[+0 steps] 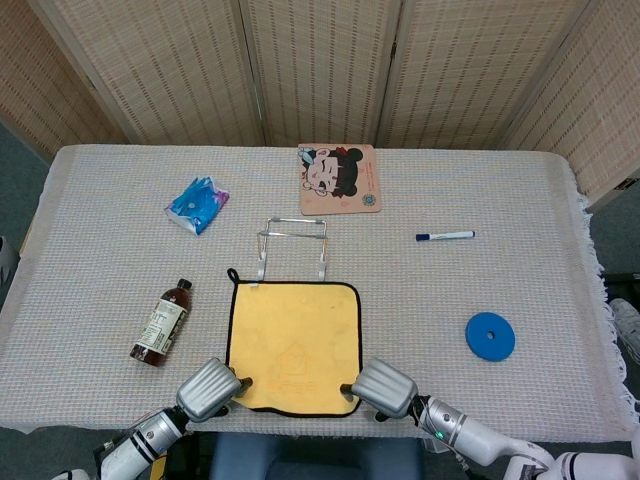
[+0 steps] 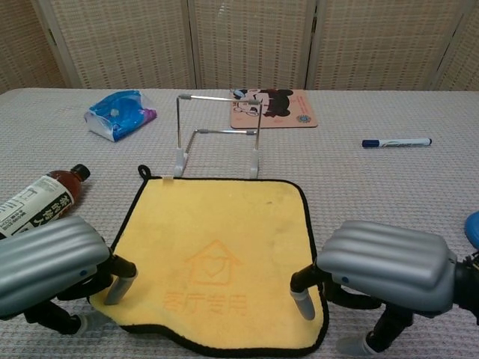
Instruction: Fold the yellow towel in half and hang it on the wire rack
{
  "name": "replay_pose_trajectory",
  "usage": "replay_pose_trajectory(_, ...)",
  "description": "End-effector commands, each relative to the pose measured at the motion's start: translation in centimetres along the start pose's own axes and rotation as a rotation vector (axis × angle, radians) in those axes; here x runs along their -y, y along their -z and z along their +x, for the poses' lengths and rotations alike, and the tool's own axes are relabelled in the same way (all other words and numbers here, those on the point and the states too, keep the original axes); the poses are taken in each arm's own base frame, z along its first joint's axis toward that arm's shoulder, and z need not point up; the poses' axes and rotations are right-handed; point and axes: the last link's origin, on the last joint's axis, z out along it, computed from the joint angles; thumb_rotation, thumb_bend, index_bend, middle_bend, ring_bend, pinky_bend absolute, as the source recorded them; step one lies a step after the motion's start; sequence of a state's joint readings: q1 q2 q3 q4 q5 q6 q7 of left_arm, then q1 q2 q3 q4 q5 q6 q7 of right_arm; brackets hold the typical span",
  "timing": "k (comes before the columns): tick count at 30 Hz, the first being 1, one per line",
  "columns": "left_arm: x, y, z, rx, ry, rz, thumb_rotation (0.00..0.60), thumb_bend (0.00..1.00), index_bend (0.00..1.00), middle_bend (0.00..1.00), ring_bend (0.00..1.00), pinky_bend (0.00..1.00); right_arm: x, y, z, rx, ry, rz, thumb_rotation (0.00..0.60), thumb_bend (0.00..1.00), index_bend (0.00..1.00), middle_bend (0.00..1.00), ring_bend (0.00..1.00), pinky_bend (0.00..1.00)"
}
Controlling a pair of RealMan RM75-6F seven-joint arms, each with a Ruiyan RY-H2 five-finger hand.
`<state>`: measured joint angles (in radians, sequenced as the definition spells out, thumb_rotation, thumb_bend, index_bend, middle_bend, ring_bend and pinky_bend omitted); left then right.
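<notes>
On woven cloth: square fuzzy yellow towel [image 2: 217, 254] | left robot hand [image 2: 49, 262], right robot hand [image 2: 385, 263] each at a near corner

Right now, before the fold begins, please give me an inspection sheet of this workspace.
Surface: table under a pale woven cloth.
Job's things: yellow towel flat, unfolded; wire rack upright just behind it, bare.
Clutter: bottle lying down; blue packet; cartoon mat; marker; blue disc.
Hands: left hand at the towel's near left corner, right hand at its near right corner; grasp cannot be told.
Cables: thin wires at the robot's wrists.
Surroundings: woven screen panels behind.
</notes>
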<state>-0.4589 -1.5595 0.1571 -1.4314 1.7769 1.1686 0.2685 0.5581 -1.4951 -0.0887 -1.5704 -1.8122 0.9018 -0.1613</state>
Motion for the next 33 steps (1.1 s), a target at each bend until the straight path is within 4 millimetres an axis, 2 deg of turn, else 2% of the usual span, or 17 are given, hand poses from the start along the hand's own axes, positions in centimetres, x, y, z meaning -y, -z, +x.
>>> replay_pose_trajectory(1, 0.0, 0.0, 0.0, -0.001, 0.002, 0.000, 0.600, 0.53, 0.65, 0.96, 0.80, 0.92, 0.1, -0.6, -0.3, 0.005, 0.009, -0.001, 0.600, 0.23, 0.49, 0.94, 0.97, 1.00)
replay_pose_trajectory(14, 0.0, 0.1, -0.1, -0.004, 0.009, 0.003, 0.600, 0.53, 0.65, 0.96, 0.80, 0.92, 0.0, -2.1, -1.2, 0.020, 0.051, -0.006, 0.600, 0.29, 0.49, 0.94, 0.97, 1.00)
replay_pose_trajectory(22, 0.2, 0.2, -0.1, -0.015, 0.020, 0.004, 0.600, 0.53, 0.65, 0.96, 0.80, 0.92, 0.2, -2.5, -1.3, -0.002, 0.049, -0.008, 0.600, 0.39, 0.56, 0.95, 0.98, 1.00)
replay_pose_trajectory(33, 0.9, -0.5, 1.4, -0.041, 0.090, 0.001, 0.600, 0.53, 0.65, 0.96, 0.80, 0.92, -0.4, -2.5, 0.2, -0.074, -0.011, -0.055, 0.600, 0.42, 0.61, 0.96, 0.98, 1.00)
